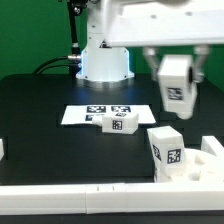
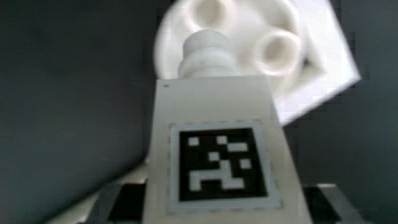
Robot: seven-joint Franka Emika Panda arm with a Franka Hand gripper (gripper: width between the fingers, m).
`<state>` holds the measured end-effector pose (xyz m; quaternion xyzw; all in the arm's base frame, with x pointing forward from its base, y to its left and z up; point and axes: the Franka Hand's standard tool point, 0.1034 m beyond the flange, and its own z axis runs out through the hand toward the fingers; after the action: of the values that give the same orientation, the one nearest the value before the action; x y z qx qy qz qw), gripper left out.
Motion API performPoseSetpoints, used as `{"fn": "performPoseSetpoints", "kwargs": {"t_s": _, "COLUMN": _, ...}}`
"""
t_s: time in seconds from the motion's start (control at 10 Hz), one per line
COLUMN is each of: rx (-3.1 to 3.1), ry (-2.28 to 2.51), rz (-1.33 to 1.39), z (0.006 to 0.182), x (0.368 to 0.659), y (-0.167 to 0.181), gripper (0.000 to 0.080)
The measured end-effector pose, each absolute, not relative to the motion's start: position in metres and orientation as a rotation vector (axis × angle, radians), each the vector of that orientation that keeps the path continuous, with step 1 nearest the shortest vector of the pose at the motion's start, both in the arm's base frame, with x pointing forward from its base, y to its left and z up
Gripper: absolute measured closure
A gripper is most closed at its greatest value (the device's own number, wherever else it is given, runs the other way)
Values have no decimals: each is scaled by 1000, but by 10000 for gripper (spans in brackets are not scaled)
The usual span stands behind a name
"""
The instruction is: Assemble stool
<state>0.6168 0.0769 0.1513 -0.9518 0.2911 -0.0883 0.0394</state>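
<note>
gripper (image 1: 176,80) clamped on a leg (image 1: 176,96), pinching its flat sides near the upper end, jaws stopped part-way by the chunky block between them. hanging well above the seat (image 1: 207,157), tag facing the exterior camera. from the wrist: leg (image 2: 221,150) filling the foreground, tag in plain sight, rounded peg end aimed at the seat (image 2: 231,42), apparently clear of it, though hard to tell for sure. round sockets visible in the seat top, one close by the peg tip.

two more legs. one (image 1: 165,150) standing plugged into the seat, toward the exterior view's left. another (image 1: 120,123) loose, farther from the seat the same way, lying at the edge of the marker board (image 1: 85,113). one plugged into the seat so far as can be seen, so probably partway through the job.

most likely light, rigid plastic, smooth and a little slippery. no give, so little fear of crushing, but liable to pivot in a two-finger pinch if held off centre. best taken across the flat parallel faces, mid-block, well away from the peg, leaving the peg free for a socket. seat apt to skate on the table (image 1: 40,110) under any sideways shove, so better pressed straight down, square over the hole. risk of jamming if tilted.
</note>
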Motion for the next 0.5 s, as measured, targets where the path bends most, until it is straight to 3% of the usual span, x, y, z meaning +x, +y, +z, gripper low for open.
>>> {"fn": "performPoseSetpoints", "kwargs": {"t_s": 0.2, "rx": -2930, "ry": 872, "rz": -416, "z": 149, "x": 624, "y": 112, "gripper": 465}}
{"fn": "performPoseSetpoints", "kwargs": {"t_s": 0.5, "rx": -2905, "ry": 800, "rz": -583, "z": 140, "x": 622, "y": 134, "gripper": 465}}
